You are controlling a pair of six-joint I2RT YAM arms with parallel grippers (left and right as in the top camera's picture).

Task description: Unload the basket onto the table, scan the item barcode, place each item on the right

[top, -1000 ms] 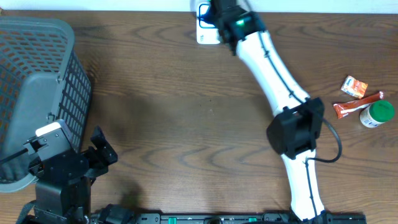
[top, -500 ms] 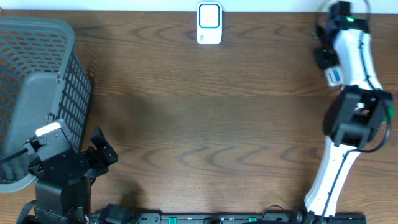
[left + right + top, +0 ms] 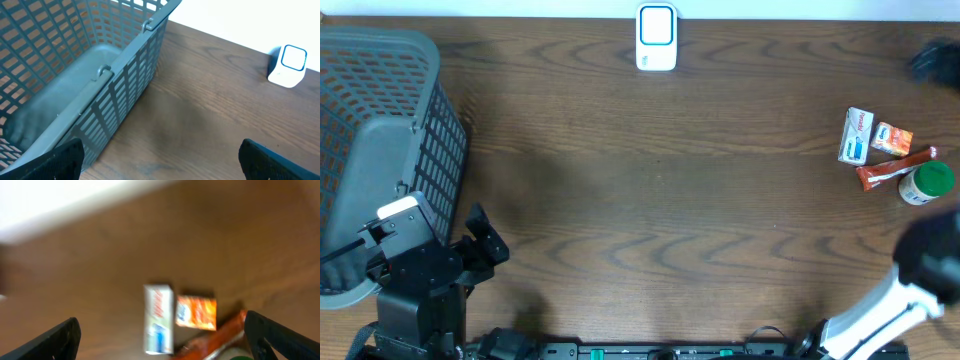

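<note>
**Bench Status: Item Lying Free at Right, Both Claws Apart**

At the far left, a grey basket is sitting on the bench. The left wrist view is showing its mesh wall and its floor.

The left claw is hovering just beside the basket, near the bench's front edge. Its fingers are standing wide apart and are holding nothing.

At the middle of the far edge, the scanner, white with a blue-outlined face, is standing on its own, well apart from everything else.

Towards the right, the white-and-blue box is lying flat on the bench, well apart from the scanner. An orange packet is lying just beside it. A red wrapper is lying below the pair, and a green-lidded jar is standing at the wrapper's right end.

The right arm is showing only as a blur at the lower right corner. The right claw is hanging off to the right of the box and the packet. Its fingers are spread wide and are gripping nothing. That view is blurred, so the printing on the box is not readable.
</note>
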